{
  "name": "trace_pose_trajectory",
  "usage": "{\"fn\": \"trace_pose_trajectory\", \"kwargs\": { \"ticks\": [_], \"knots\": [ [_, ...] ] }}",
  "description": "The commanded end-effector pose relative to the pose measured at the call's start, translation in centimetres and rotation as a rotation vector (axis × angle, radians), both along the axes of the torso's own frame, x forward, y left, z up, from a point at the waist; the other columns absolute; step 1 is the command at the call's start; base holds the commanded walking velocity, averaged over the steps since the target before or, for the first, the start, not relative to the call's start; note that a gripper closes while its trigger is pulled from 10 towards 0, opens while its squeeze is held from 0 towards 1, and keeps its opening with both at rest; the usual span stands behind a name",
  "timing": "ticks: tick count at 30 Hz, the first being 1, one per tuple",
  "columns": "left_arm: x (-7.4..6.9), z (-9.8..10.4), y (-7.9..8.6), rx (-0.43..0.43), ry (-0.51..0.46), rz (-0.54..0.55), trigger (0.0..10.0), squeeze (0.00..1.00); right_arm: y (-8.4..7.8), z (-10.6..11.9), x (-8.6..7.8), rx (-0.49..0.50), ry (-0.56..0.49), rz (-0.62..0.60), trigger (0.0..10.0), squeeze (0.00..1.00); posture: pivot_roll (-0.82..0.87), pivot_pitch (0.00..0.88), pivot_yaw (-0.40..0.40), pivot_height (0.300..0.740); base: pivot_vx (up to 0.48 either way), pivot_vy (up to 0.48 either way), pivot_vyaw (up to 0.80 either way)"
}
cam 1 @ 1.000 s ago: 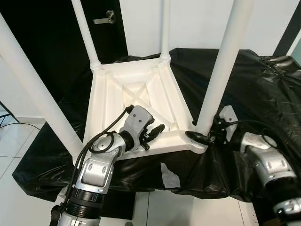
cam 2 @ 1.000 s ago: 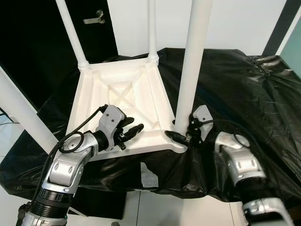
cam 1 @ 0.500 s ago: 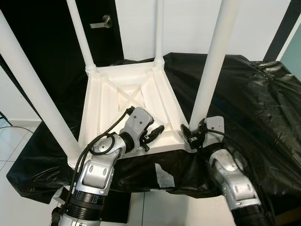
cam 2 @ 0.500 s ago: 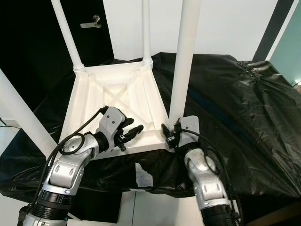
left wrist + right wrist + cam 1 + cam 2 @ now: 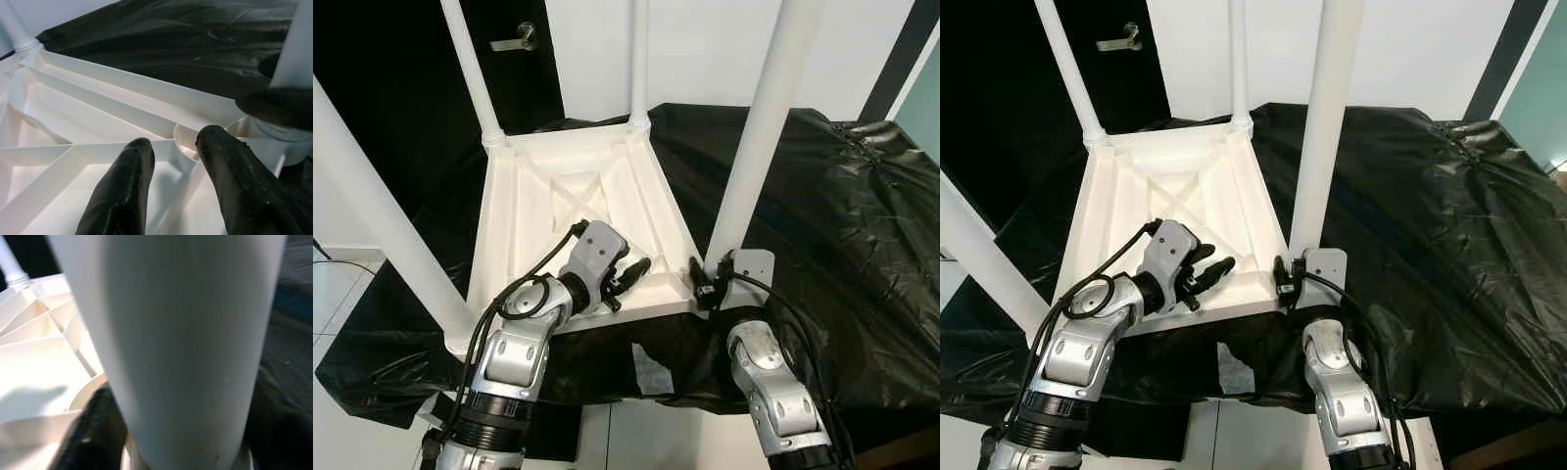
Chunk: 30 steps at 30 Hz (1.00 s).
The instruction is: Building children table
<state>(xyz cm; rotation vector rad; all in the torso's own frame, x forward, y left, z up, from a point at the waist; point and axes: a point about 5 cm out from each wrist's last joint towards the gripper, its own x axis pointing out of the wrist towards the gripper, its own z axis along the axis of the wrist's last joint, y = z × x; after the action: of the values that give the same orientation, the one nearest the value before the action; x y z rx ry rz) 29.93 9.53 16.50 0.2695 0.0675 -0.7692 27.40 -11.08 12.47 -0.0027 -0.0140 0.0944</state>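
Observation:
A white children's table (image 5: 558, 191) lies upside down on a black sheet, its ribbed underside facing up and its legs standing upright. My left gripper (image 5: 632, 275) hovers over the underside near the front rim, open, with nothing between its fingers (image 5: 122, 191). My right gripper (image 5: 705, 284) sits at the foot of the near right leg (image 5: 759, 137), where that leg meets the corner socket. It is shut on that leg (image 5: 186, 333), and one black finger (image 5: 93, 431) shows beside it.
The black plastic sheet (image 5: 842, 215) covers the work surface and hangs over its front edge, where a white patch (image 5: 651, 367) sticks to it. A dark door with a lever handle (image 5: 514, 39) stands at the back left. Light floor tiles (image 5: 333, 313) lie to the left.
The camera has shifted. My right forearm has swung in from the right and now reaches up from below, its gripper still at the leg's foot. The left gripper has stayed put.

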Motion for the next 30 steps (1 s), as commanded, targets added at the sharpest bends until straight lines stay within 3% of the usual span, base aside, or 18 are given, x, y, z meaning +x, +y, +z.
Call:
{"fn": "trace_pose_trajectory", "kwargs": {
  "ticks": [1,4,5,10,11,12,13,16,20,25,30],
  "knots": [
    [0.9,0.3,0.8,0.006,-0.057,0.175,10.0,0.0,-0.3,0.3,-0.2,-0.024,-0.019,0.042,10.0,1.0,-0.05,0.0,0.008,0.74,0.0,0.0,0.0],
    [1.0,0.3,0.9,0.024,-0.068,0.173,10.0,0.0,-1.2,0.4,-0.4,-0.042,-0.033,0.064,10.0,1.0,-0.05,0.0,0.011,0.74,0.0,0.0,0.0],
    [1.1,0.3,1.0,0.024,-0.058,0.171,10.0,0.0,-2.4,0.6,-0.7,-0.053,-0.048,0.092,10.0,1.0,-0.05,0.0,0.019,0.74,0.0,0.0,0.0],
    [1.1,0.2,1.1,0.012,-0.045,0.168,10.0,0.0,-3.8,0.6,-1.2,-0.065,-0.055,0.158,10.0,1.0,-0.05,0.0,0.031,0.74,0.0,0.0,0.0],
    [1.0,0.1,1.2,0.022,-0.041,0.155,10.0,0.0,-4.8,0.5,-1.4,-0.065,-0.043,0.21,10.0,0.9,-0.05,0.0,0.037,0.74,0.0,0.0,0.0],
    [1.0,0.0,1.2,0.026,-0.034,0.15,10.0,0.0,-5.3,0.6,-1.4,-0.064,-0.037,0.232,10.0,0.9,-0.05,0.0,0.037,0.74,0.0,0.0,0.0],
    [0.9,0.0,1.3,0.026,-0.032,0.135,10.0,0.0,-5.7,0.7,-1.3,-0.058,-0.032,0.276,10.0,0.0,-0.05,0.0,0.04,0.74,0.0,0.0,0.0],
    [0.6,-0.3,1.3,0.015,-0.005,0.099,10.0,0.0,-6.3,0.8,-0.9,-0.08,-0.015,0.383,10.0,0.0,-0.05,0.0,0.047,0.74,0.0,0.0,0.0],
    [0.1,-0.4,1.3,-0.009,0.024,0.034,10.0,0.0,-6.9,1.1,0.1,-0.2,-0.006,0.542,10.0,0.0,-0.05,0.0,0.045,0.74,0.0,0.0,0.0],
    [-0.1,-0.3,1.3,-0.018,0.028,0.012,10.0,0.0,-6.9,1.3,0.5,-0.233,-0.011,0.59,10.0,0.0,-0.04,0.0,0.039,0.74,0.0,0.0,0.0],
    [-1.4,-0.5,1.2,-0.019,0.031,-0.092,10.0,0.0,-6.2,1.9,1.6,-0.276,-0.006,0.714,10.0,0.0,-0.03,0.0,0.029,0.74,0.0,0.0,0.0]
  ]
}}
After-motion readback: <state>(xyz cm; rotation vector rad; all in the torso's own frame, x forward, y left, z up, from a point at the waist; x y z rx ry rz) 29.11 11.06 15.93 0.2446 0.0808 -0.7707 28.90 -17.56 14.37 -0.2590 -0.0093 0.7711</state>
